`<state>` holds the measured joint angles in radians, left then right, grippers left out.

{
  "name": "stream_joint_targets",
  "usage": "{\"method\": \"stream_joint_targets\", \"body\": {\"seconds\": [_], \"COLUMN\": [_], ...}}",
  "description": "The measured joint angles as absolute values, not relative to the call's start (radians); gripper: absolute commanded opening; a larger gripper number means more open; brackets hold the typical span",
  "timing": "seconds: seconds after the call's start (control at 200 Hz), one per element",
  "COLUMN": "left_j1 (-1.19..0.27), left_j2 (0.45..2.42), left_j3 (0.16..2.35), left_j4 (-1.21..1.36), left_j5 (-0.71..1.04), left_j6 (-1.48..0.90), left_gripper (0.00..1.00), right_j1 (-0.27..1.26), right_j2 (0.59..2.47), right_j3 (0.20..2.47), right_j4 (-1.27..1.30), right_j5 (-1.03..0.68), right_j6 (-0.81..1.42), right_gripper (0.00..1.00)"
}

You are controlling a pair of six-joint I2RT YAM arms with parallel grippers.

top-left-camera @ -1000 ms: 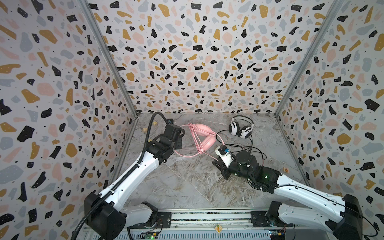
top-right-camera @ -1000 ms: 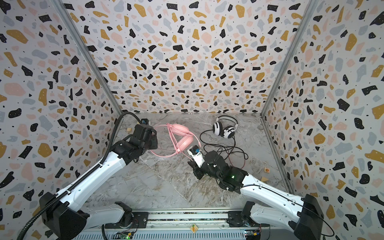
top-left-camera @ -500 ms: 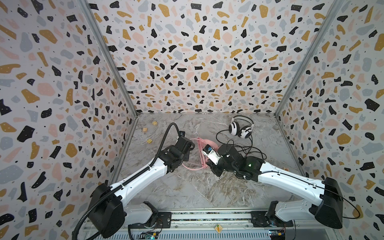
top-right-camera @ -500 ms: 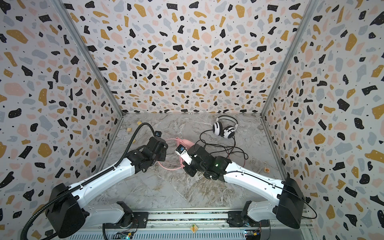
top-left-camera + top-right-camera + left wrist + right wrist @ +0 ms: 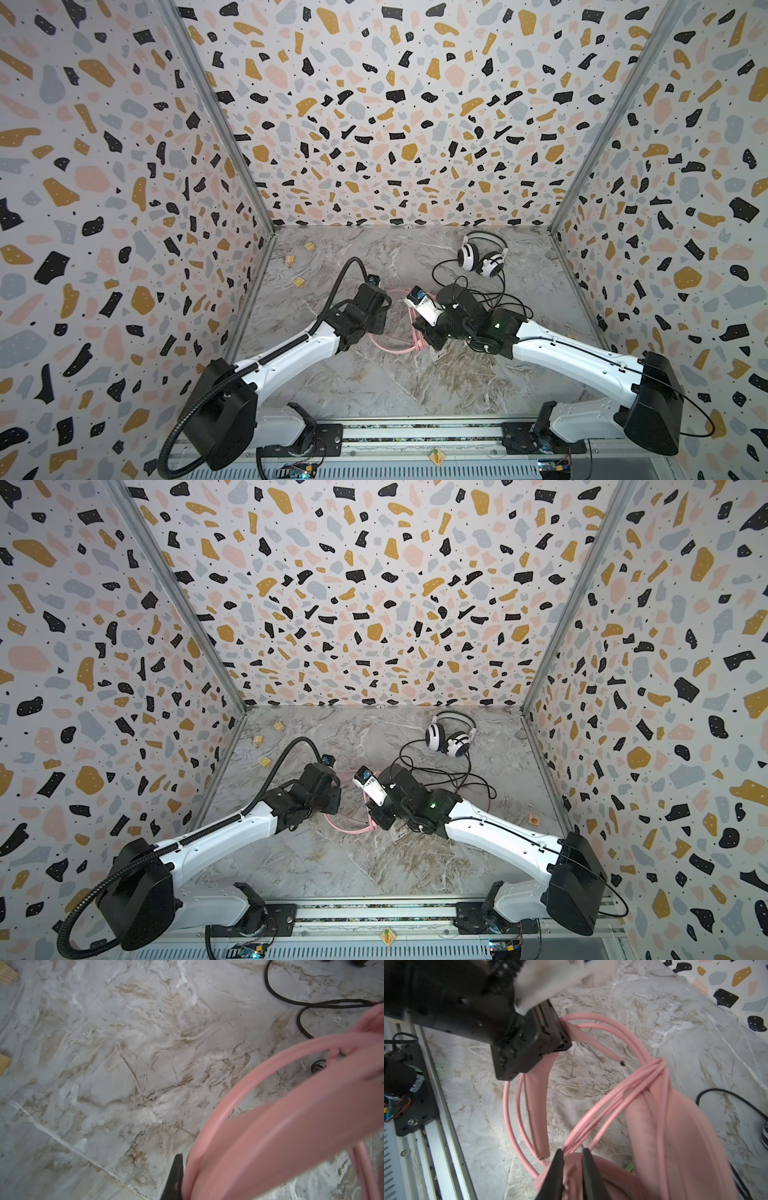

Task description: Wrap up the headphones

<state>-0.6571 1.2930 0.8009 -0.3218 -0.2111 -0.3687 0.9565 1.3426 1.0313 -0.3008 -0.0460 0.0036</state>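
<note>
In both top views the left claw and right claw face each other low over the middle of the grey marble-patterned surface, with loops of pink rubbery cord lying between and beneath them. The white-and-black over-ear headphones rest well apart at the back right, their thin black cord sprawling toward the right arm. In the left wrist view the pink plastic over-ear headphones fill the near corner, and we see the left claw clamped on the headband, lifted off the surface. In the right wrist view the right claw pinches several strands of the pink rubbery cord, which run away from it to a bundle crossing the ear cushions. The headband arcs from that bundle across to the left claw opposite. We judge the right arm nearer the slack, so the next turn must carry the cord across the band's arc.
</note>
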Motion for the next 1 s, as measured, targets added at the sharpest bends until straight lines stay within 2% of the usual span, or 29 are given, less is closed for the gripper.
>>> {"method": "stream_joint_targets", "body": {"seconds": [0.225,0.506,0.771,0.876,1.001], "left_j1": [-0.656,-0.653,-0.648,-0.658,-0.659], "left_j2": [1.275,1.287,1.332,1.334,1.336], "left_j3": [0.766,0.767,0.783,0.782,0.782], "left_j4": [-0.314,-0.313,-0.314,-0.347,-0.387], "left_j5": [-0.166,-0.131,-0.108,-0.078,-0.064], "left_j6": [-0.368,-0.363,-0.36,-0.343,-0.326], "left_gripper": [0.0,0.0,0.0,0.0,0.0], "right_j1": [0.96,0.939,0.897,0.877,0.861], "right_j2": [1.425,1.422,1.429,1.431,1.431], "right_j3": [1.009,0.957,0.957,0.957,0.957], "right_j4": [-0.278,-0.198,-0.171,-0.13,-0.099], "right_j5": [-0.023,-0.02,-0.08,-0.082,-0.063], "right_j6": [-0.052,-0.097,-0.129,-0.14,-0.144], "right_gripper": [0.11,0.13,0.21,0.29,0.29]}}
